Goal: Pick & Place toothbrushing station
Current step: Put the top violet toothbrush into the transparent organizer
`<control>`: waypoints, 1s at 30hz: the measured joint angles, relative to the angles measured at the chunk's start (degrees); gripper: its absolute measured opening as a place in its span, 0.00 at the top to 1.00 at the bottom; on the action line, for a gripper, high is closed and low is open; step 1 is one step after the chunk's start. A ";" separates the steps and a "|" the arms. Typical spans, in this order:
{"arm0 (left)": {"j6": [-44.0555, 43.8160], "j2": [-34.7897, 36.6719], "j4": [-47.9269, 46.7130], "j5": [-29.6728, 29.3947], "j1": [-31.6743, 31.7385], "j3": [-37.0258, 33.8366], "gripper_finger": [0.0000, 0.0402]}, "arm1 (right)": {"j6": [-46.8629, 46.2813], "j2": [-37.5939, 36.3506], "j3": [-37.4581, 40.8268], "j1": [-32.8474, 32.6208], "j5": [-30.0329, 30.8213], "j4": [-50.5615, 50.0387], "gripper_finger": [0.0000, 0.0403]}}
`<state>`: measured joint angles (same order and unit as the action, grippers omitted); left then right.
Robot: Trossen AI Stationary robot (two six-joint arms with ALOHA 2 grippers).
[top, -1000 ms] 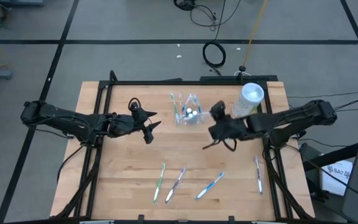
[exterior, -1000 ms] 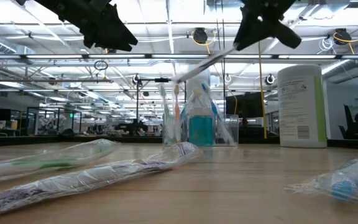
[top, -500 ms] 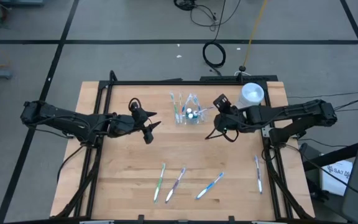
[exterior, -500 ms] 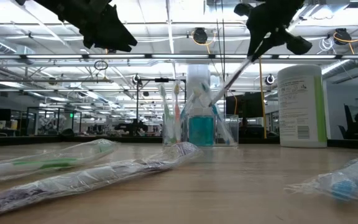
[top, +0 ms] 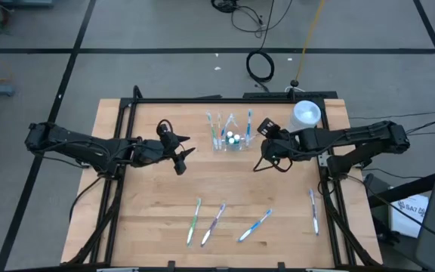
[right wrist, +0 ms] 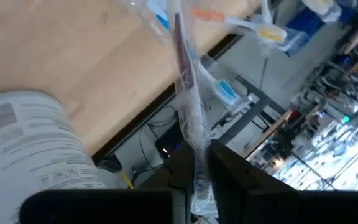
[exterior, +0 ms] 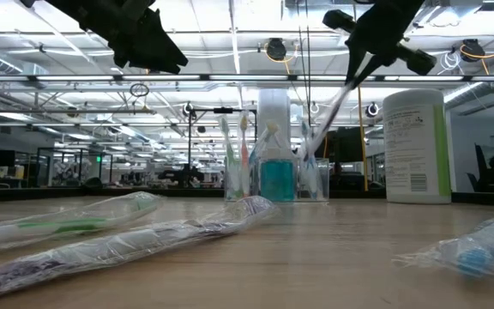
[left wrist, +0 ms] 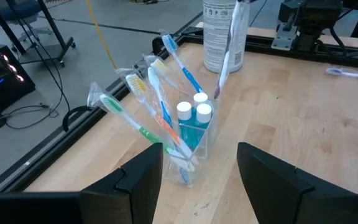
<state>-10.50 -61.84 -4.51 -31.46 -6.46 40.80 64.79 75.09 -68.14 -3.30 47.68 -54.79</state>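
Wrapped toothbrush (right wrist: 188, 106) is pinched by the right end effector (top: 267, 153), tip at the clear cup (top: 231, 142); left end effector (top: 181, 156) hovers wide.

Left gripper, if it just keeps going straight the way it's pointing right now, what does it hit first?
Most likely the clear cup of toothbrushes and teal tubes. The left gripper is open and aimed right at it in its wrist view, with only bare table between. Depth is hard to judge.
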 joint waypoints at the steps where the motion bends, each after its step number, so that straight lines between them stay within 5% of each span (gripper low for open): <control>1: -0.02 0.00 0.01 0.00 0.00 0.00 0.47 | 1.14 0.00 0.00 0.04 -0.47 0.02 0.93; 11: -1.31 0.00 0.04 0.01 0.00 0.00 0.47 | 15.43 0.00 5.78 0.92 4.82 10.46 0.93; 19: -1.27 0.00 0.03 0.02 0.00 0.00 0.47 | 23.41 0.00 10.80 2.75 -1.72 21.85 0.92; 30: -1.71 0.02 0.02 0.02 0.00 0.00 0.47 | 32.01 -0.01 25.18 4.84 -1.44 48.23 0.87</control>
<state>-12.21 -61.82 -4.49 -31.44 -6.46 40.80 96.80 75.08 -42.96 1.54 46.24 -6.56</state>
